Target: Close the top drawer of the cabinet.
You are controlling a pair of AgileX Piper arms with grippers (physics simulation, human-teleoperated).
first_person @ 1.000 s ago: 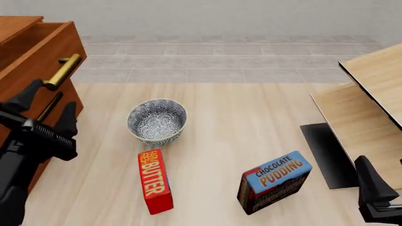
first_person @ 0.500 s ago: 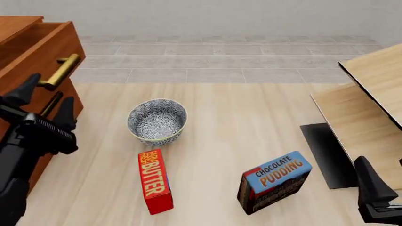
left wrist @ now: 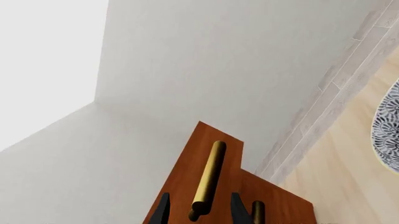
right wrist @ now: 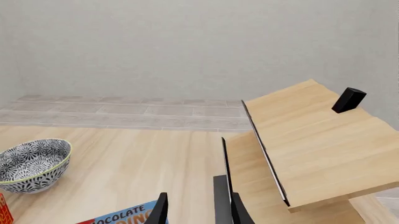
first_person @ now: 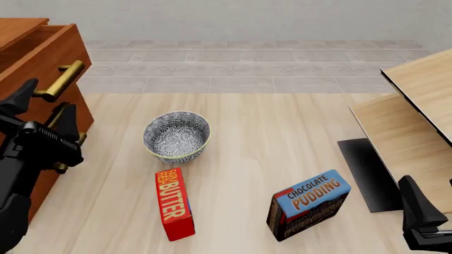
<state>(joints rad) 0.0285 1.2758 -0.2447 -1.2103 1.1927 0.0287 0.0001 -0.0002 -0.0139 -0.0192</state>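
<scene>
The reddish-brown cabinet (first_person: 18,26) stands at the left edge of the front view. Its top drawer (first_person: 50,58) sticks out a little, and its long brass handle (first_person: 62,80) points toward me. My left gripper (first_person: 42,108) is open, its fingers straddling the near end of that handle against the drawer front. In the left wrist view the handle (left wrist: 210,172) runs between the two fingertips of the left gripper (left wrist: 199,212) over the drawer front (left wrist: 187,177). My right gripper (first_person: 424,222) is open and empty at the bottom right, and it shows in its own view too (right wrist: 196,212).
A patterned bowl (first_person: 177,135), a red butter box (first_person: 173,203) and a blue chocolate pudding box (first_person: 308,203) sit on the table. Pale wood boards (first_person: 416,121) with a black panel (first_person: 363,172) stand at the right. Lower drawer handles (first_person: 80,138) show beside my left arm.
The top drawer and its handle have slid left, further into the cabinet. My left gripper has moved left and up with them. The right arm has not moved.
</scene>
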